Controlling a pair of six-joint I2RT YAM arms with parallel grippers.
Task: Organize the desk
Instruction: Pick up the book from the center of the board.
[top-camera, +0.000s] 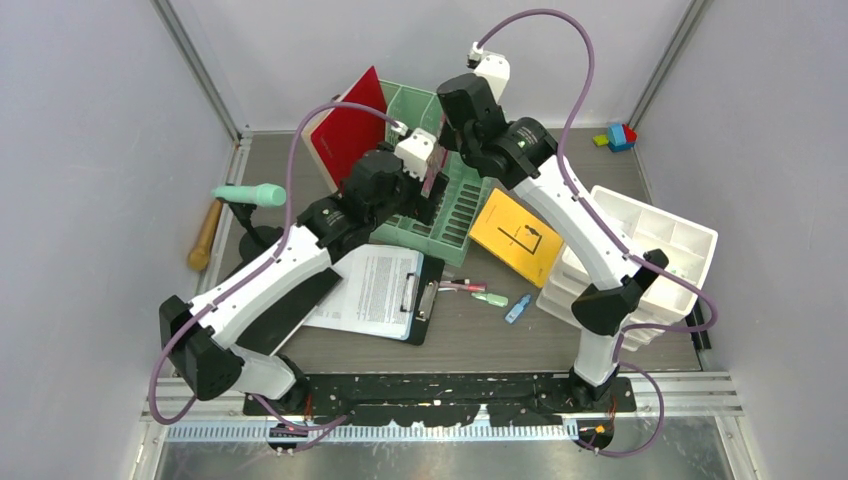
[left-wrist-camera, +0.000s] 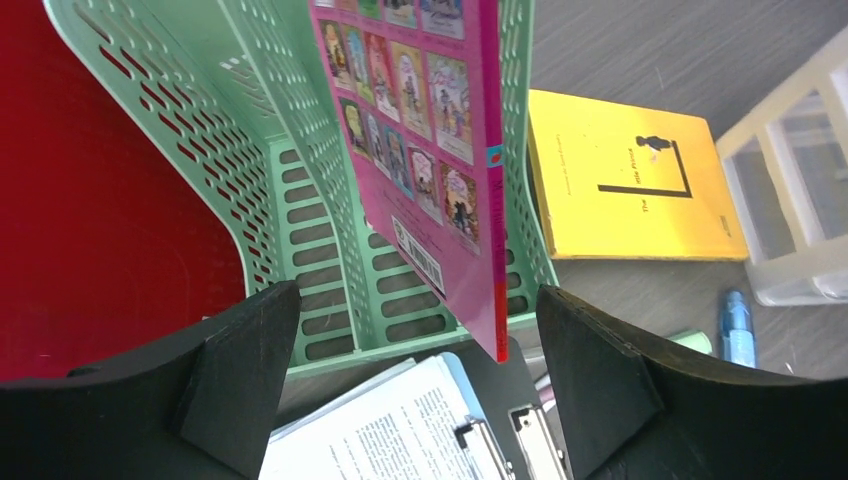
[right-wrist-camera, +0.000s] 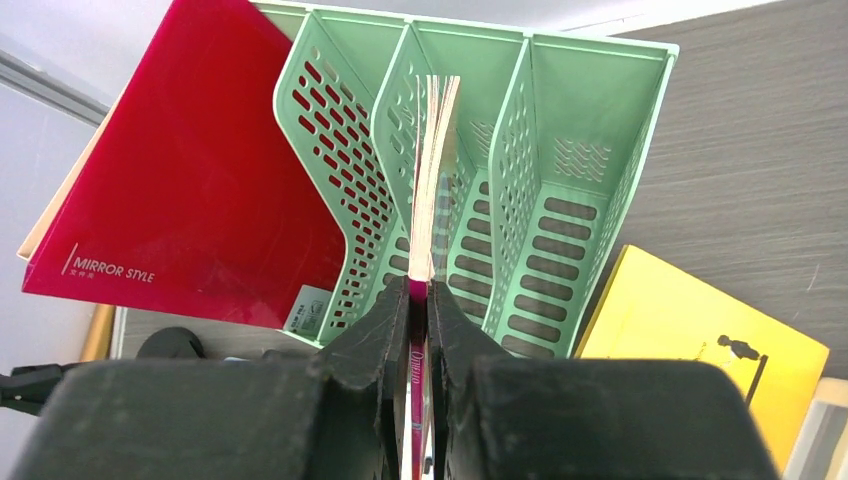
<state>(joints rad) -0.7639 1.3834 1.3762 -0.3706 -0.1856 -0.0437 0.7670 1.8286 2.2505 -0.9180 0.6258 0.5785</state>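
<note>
Tabletop (top-camera: 480, 345): grey-brown wood grain, fills the floor of the cell between pale walls, with both arm bases at its near edge. It carries everything below.

White drawer unit (top-camera: 655, 245): right side, top tray open to view.

Mint-green file rack (top-camera: 462, 215): centre rear, four slots.

Red folder (top-camera: 350, 128): standing in the rack's leftmost slot, leaning left.

Clipboard (top-camera: 378, 290) with printed sheets: flat, just in front of the rack.

Yellow book (top-camera: 515, 235): flat, between rack and drawer unit.

Pink book (right-wrist-camera: 432, 180): upright on edge, in line with one of the rack's middle slots; contact with the rack cannot be told.

Right gripper (right-wrist-camera: 420, 300): jaws pressed together on the pink book's spine edge.

Left gripper (left-wrist-camera: 415, 325): jaws spread wide, one either side of the pink book's lower corner, neither touching it.

Blue pen (top-camera: 518, 308) and green pen (top-camera: 490, 298): loose on the tabletop near the clipboard's clip.
</note>
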